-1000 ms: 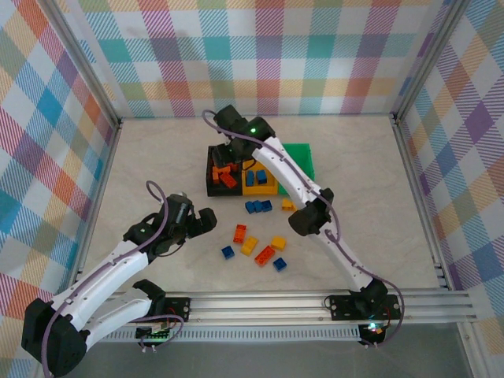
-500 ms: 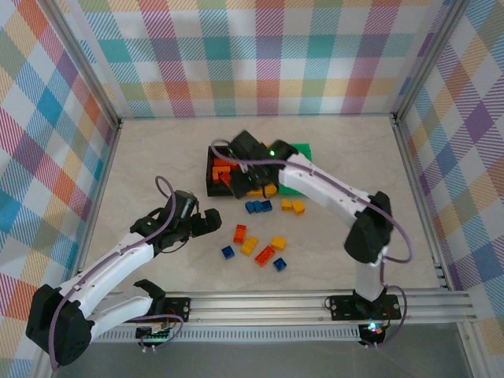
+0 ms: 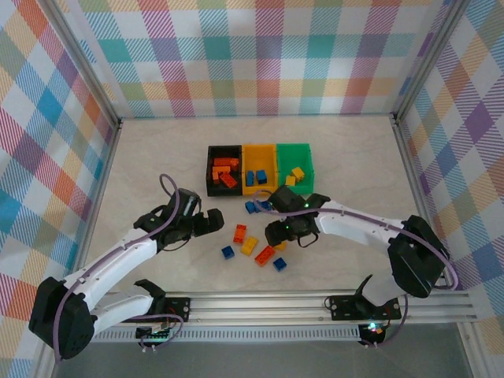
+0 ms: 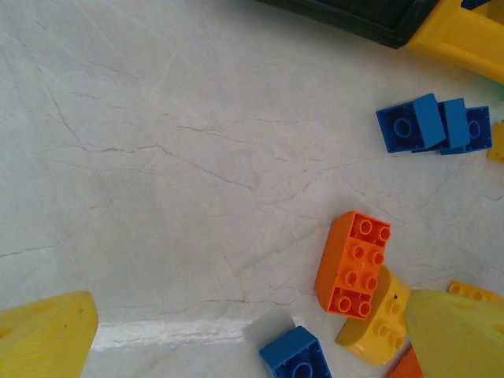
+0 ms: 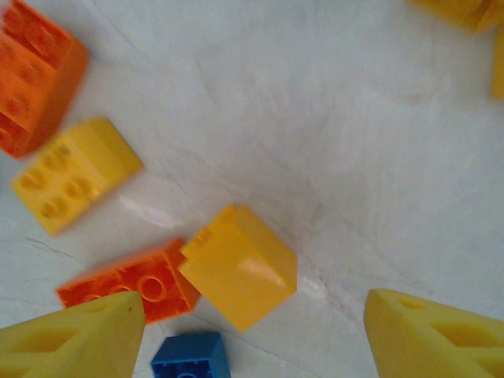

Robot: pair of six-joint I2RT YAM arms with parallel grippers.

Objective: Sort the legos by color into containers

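Note:
Three joined containers sit in a row: black [image 3: 213, 183] with orange legos, yellow-orange [image 3: 259, 150] with blue ones, green [image 3: 309, 157] with two yellow ones. Loose legos lie in front of them. My right gripper [image 3: 274, 236] [image 5: 252, 339] is open and hangs low over a yellow brick [image 5: 240, 268], which lies on the table between its fingers, untouched. An orange brick [image 5: 130, 283] and a blue one [image 5: 189, 358] lie beside it. My left gripper [image 3: 213, 221] [image 4: 252, 339] stands open just left of the pile, with an orange brick [image 4: 354, 264], a yellow brick [image 4: 374, 319] and a blue brick [image 4: 295, 358] ahead of it.
Three blue bricks lie just in front of the yellow-orange bin. The pale tabletop is walled by checkered panels, with a metal rail [image 3: 276, 303] along the near edge. Bare table stretches to the left and right of the pile.
My right arm has swung from above the bins down to the loose bricks, now low over the yellow one. My left gripper has edged right toward the pile.

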